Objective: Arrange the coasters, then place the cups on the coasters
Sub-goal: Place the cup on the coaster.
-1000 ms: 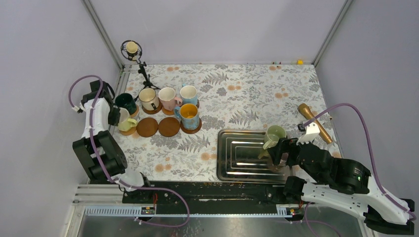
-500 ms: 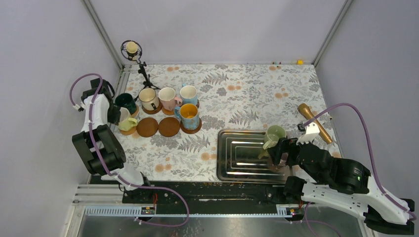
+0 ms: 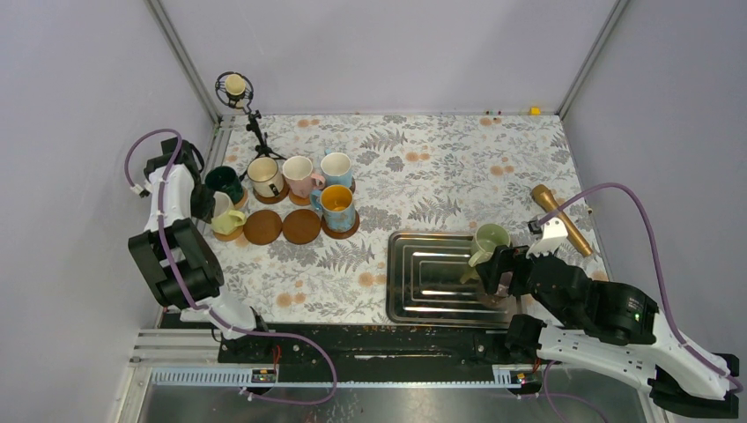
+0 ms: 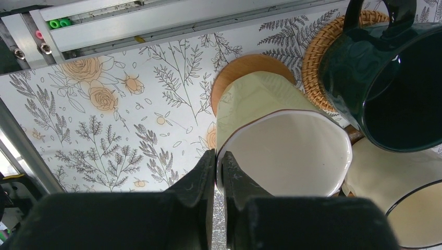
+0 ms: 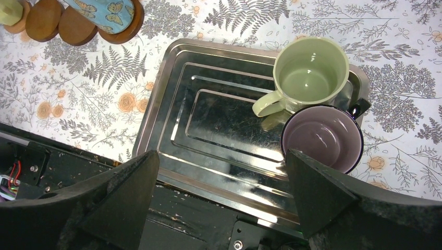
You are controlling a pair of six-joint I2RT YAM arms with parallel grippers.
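Observation:
My left gripper (image 4: 219,156) is shut on the rim of a pale yellow-green cup (image 4: 284,151), one finger inside and one outside. The cup's base is over a wooden coaster (image 4: 245,65) at the table's left edge (image 3: 226,220). Beside it a dark green cup (image 4: 385,83) stands on a woven coaster (image 4: 312,62). Two bare coasters (image 3: 262,226) (image 3: 301,226) lie to the right. My right gripper (image 5: 221,156) hangs open over the steel tray (image 5: 172,104), holding nothing. A pale green cup (image 5: 311,70) and a mauve cup (image 5: 322,138) sit at the tray's right end.
A beige cup (image 3: 264,174), a pink cup (image 3: 298,174), a light blue cup (image 3: 336,167) and a blue cup with an orange inside (image 3: 337,205) stand on coasters. A microphone stand (image 3: 236,88) is at the back left. A shiny gold microphone-shaped object (image 3: 559,218) lies right of the tray.
The left arm's lower links have shifted slightly to the left while its gripper stays on the pale cup's rim. The right arm has not moved.

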